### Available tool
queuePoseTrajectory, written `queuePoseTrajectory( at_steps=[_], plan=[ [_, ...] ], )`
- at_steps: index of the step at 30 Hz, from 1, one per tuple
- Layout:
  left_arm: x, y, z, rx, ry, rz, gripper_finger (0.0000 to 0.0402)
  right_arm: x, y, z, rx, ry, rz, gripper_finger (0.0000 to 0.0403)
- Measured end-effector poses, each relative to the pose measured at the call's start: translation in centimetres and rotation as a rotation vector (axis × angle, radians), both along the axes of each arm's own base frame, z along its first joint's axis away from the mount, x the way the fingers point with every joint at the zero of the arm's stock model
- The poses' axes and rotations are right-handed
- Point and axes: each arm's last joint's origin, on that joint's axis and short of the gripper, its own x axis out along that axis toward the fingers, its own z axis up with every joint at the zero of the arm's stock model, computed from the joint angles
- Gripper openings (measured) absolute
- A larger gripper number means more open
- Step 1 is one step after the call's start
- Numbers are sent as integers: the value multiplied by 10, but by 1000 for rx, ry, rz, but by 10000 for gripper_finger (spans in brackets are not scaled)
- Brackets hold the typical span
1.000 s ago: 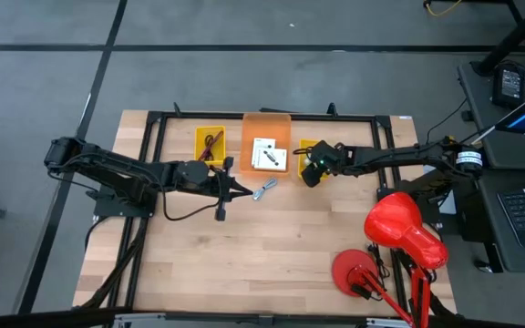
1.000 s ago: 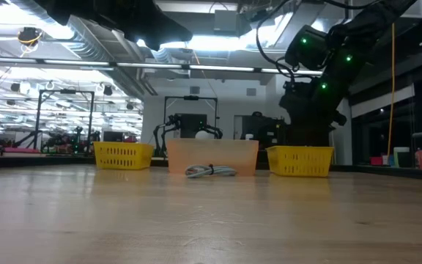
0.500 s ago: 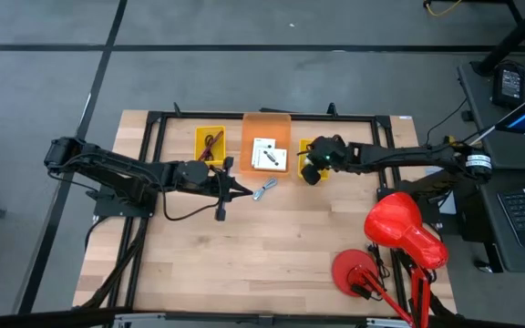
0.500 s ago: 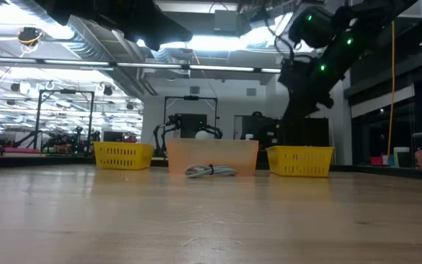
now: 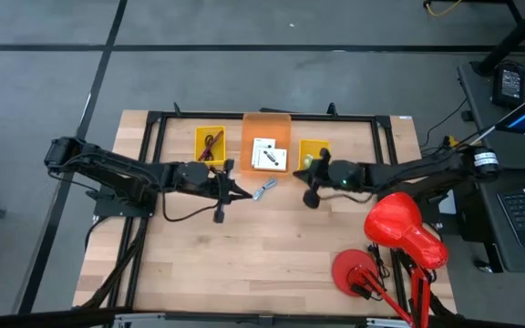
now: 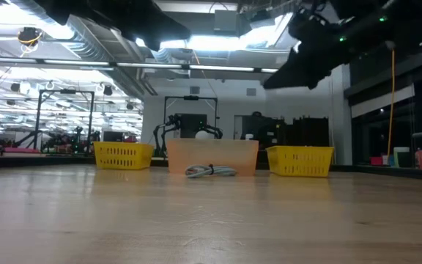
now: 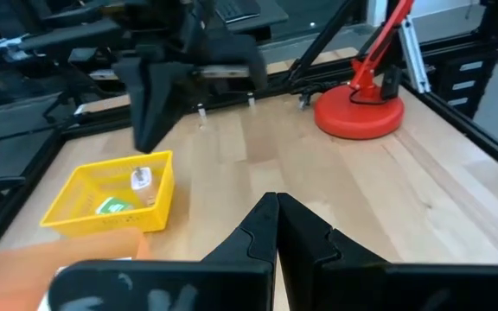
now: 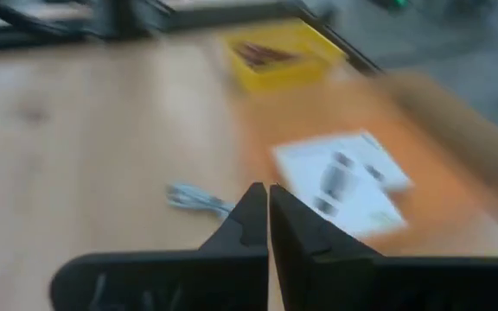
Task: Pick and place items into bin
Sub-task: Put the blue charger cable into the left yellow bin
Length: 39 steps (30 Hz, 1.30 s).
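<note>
Listing by view. High: blue-grey cable point(image 5: 263, 189) on table at 6 o'clock of orange bin point(image 5: 266, 148); left gripper point(image 5: 244, 191) and right gripper point(image 5: 309, 194) flank it, both clenched, empty. Low: cable before bin. Wrists: pinched fingers may shove cable aside.

cards point(image 5: 267, 154): two white, black print, flat in orange bin point(image 5: 267, 123)
cable point(image 5: 263, 189): blue-grey, on table just before the orange bin
maroon cord point(image 5: 211, 143): in left yellow bin point(image 5: 199, 137)

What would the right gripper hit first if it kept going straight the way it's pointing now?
Probably the blue-grey cable on the table; the shut right gripper points toward it, though depth is unclear.
</note>
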Motion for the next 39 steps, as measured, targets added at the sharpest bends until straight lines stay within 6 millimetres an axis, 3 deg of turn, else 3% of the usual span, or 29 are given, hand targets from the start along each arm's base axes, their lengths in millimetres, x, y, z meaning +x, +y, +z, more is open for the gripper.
queuePoseTrajectory(
  at_steps=[6,16,25,33,39],
  plan=[
    [-1,-8,0,-10,6,-28,2,-4,21,-6,-37,-190,227,0],
    [3,-15,-8,-54,38,-38,2,-21,30,-21,-47,-347,317,0],
    [29,-11,-45,-138,152,212,2,-23,30,-23,-48,-357,318,0],
    [56,3,-60,-270,368,390,2,-23,30,-23,-42,-360,316,0],
    [72,14,-66,-268,432,454,2,-24,30,-25,-41,-341,316,0]
  ],
)
